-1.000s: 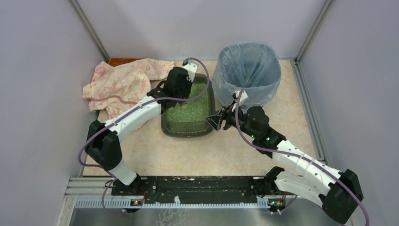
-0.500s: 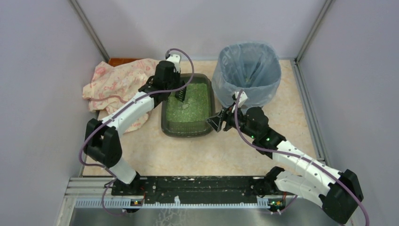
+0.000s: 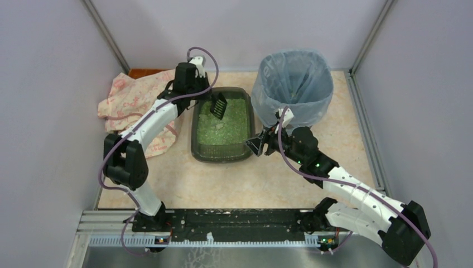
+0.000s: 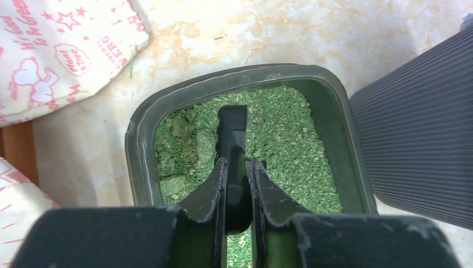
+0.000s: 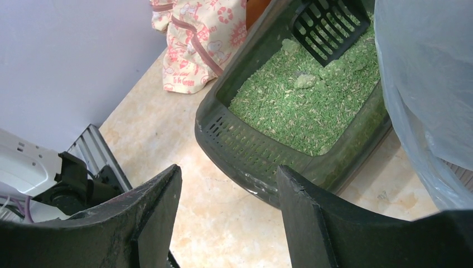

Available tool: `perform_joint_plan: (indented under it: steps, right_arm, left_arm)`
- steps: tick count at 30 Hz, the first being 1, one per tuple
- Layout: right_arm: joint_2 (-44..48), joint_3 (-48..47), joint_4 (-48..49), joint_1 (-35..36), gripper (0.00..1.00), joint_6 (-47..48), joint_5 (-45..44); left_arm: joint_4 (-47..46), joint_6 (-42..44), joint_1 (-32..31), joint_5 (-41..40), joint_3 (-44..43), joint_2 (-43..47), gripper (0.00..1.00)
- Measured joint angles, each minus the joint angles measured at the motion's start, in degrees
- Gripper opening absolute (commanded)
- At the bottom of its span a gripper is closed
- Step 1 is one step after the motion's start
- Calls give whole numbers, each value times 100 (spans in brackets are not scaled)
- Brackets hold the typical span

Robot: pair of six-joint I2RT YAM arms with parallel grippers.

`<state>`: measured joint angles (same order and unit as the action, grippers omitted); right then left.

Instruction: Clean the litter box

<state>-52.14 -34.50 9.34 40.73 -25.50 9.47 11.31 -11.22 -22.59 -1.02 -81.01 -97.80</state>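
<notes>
Sitting just above centre in the overhead view, between a pink-and-cream printed cloth (image 3: 136, 100) to its left and a round bin lined with a blue-grey plastic bag (image 3: 293, 84) to its upper right: shallow dark grey-green rectangular plastic litter box (image 3: 194, 134), with rounded corners, a raised rim and a fill of loose green granules with a few paler clumps toward the upper end. It rests flat on the beige marbled surface (image 3: 251, 178). Handling, as judged: the shell is stiff and probably smooth enough to slide, and the fill adds weight and will shift or spill if the tray is tipped. The best hold is likely a pinch on the rim at the lower right corner, kept level. Accessory: small black slotted plastic scoop (image 3: 218, 106), light and rigid, with its blade over the upper end of the litter; contact with the granules cannot be told. Left gripper (image 4: 235, 164): clamped narrow on the scoop's handle. Right gripper (image 5: 228, 173): jaws wide and holding nothing, just beside the tray's lower right corner and apart from it.
</notes>
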Motion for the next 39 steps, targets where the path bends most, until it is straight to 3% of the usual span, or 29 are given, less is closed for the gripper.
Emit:
perform_joint_plan:
  steps: [10,17,39]
  right_arm:
    - [0,26,15,0,63,-7,-20]
    - [2,120,46,0,63,-11,-24]
    - [35,227,46,0,63,-24,-42]
  left_arm:
    - [1110,-229,295,874,-892,-505,0]
    - [1443,-251,431,1373,-920,-551,0]
    - [-551,-1478,737,2771,1436,83,0]
